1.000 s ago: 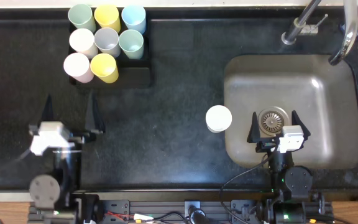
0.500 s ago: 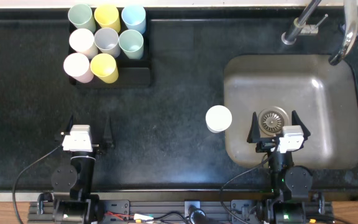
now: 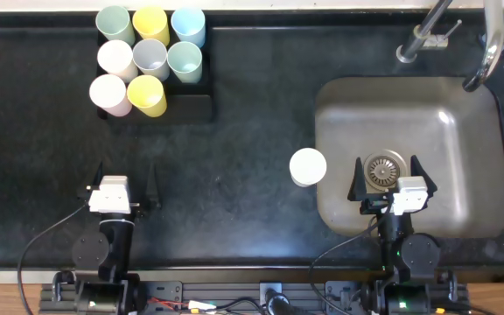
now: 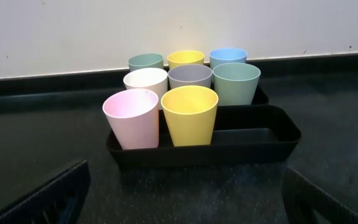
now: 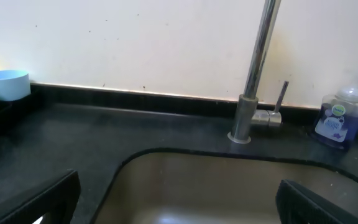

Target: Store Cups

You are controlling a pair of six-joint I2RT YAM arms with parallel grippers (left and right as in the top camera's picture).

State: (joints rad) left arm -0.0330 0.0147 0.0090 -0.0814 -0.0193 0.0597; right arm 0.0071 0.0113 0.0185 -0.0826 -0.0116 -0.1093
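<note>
Top view shows white cup (image 3: 308,166) beside sink (image 3: 449,109).

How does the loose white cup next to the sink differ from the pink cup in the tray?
Place: the loose white cup stands alone on the counter beside the sink; the pink cup sits in the black tray, front row, beside a yellow cup. Colour: one white, the other pink. Pose: the pink cup seems to lean slightly; the white cup's tilt is unclear. Both are plain cups.

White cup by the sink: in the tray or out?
Out. The white cup stands on the counter beside the sink, apart from the tray.
</note>
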